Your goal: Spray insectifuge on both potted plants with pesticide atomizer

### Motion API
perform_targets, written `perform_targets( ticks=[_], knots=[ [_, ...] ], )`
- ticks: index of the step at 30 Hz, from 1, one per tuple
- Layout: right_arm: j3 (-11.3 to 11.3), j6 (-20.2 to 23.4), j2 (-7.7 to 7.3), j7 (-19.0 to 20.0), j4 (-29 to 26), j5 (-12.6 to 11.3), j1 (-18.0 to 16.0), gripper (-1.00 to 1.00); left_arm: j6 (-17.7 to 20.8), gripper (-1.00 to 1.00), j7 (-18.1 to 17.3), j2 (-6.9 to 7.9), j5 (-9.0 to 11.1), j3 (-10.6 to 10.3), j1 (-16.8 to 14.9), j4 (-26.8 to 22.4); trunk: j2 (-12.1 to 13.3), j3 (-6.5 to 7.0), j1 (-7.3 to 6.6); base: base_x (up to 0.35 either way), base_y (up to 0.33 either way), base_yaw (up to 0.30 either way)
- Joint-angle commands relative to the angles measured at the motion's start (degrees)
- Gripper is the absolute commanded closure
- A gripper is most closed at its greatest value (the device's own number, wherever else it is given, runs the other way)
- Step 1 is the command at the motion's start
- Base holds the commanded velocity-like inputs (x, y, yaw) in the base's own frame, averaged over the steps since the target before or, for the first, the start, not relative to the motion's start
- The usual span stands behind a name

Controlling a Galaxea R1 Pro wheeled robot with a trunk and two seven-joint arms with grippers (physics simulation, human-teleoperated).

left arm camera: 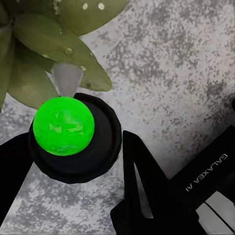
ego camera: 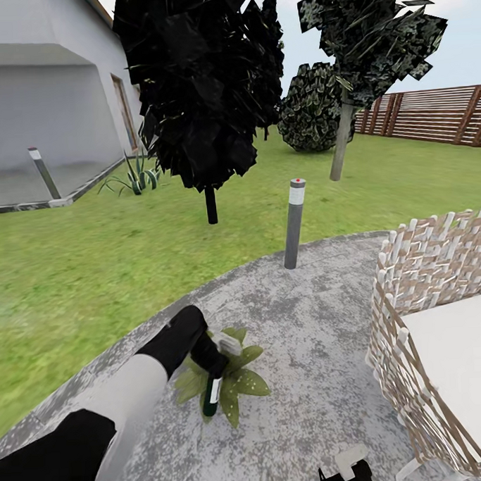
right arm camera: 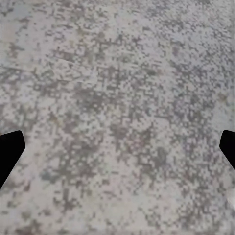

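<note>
My left gripper (ego camera: 209,360) is shut on the pesticide atomizer (ego camera: 213,396), a dark green bottle with a white band, held tilted over one potted plant (ego camera: 242,383) on the patio. In the left wrist view the bottle's bright green top (left arm camera: 63,126) sits between my black fingers (left arm camera: 139,176), and its whitish head (left arm camera: 66,77) points at the leaves (left arm camera: 58,41). A few pale specks of insectifuge (left arm camera: 93,6) lie on those leaves. The second potted plant is out of view. My right gripper (ego camera: 348,472) hangs open over bare stone (right arm camera: 117,107).
A white wicker seat (ego camera: 441,307) stands close at the right. A grey bollard lamp (ego camera: 294,223) rises at the patio's (ego camera: 308,314) far edge, with a dark tree (ego camera: 210,200) behind on the lawn (ego camera: 79,256). The house (ego camera: 42,89) is left and the fence (ego camera: 431,114) far right.
</note>
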Motion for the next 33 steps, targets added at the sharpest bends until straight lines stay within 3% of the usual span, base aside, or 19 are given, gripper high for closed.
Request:
perform_targets(
  ticks=[1,6,9,15,23,27,33],
  knots=[
    [-0.45,-0.16,0.02,-0.27,0.07,0.62,-0.04,-1.0,0.26,1.0,-0.61,0.26,-0.53,-0.03,0.08,-0.03,-0.02,-0.05,-0.01,0.0,0.0,0.0],
    [-0.45,-0.16,0.02,-0.27,0.04,0.61,-0.04,-1.0,0.02,1.0,-0.62,3.44,-0.51,-0.14,0.71,0.07,-0.02,-0.05,-0.01,0.0,0.0,0.0],
    [-0.45,-0.16,0.02,-0.28,0.03,0.6,-0.04,-1.0,-0.24,1.0,-0.6,4.06,-0.46,-0.42,1.51,0.17,-0.02,-0.05,-0.01,0.0,0.0,0.0],
    [-0.45,-0.16,0.02,-0.28,0.0,0.57,-0.04,-1.0,-0.34,1.0,-0.59,3.11,-0.5,-0.47,2.84,0.13,-0.02,-0.05,-0.01,0.0,0.0,0.017],
    [-0.45,-0.16,0.02,-0.28,-0.02,0.61,-0.04,-1.0,-0.16,1.0,-0.59,1.11,-0.61,-0.47,2.69,-0.06,-0.02,-0.05,-0.01,0.0,0.0,0.214],
    [-0.45,-0.16,0.02,-0.28,-0.02,0.65,-0.04,-1.0,-0.32,1.0,-0.59,0.93,-0.58,-0.45,2.79,0.03,-0.02,-0.05,-0.01,0.0,0.0,0.039],
    [-0.45,-0.16,0.02,-0.28,0.0,0.65,-0.04,-1.0,-0.65,1.0,-0.29,1.38,-0.88,-0.55,7.53,0.12,-0.02,-0.05,-0.01,0.0,0.0,0.003]
  ],
)
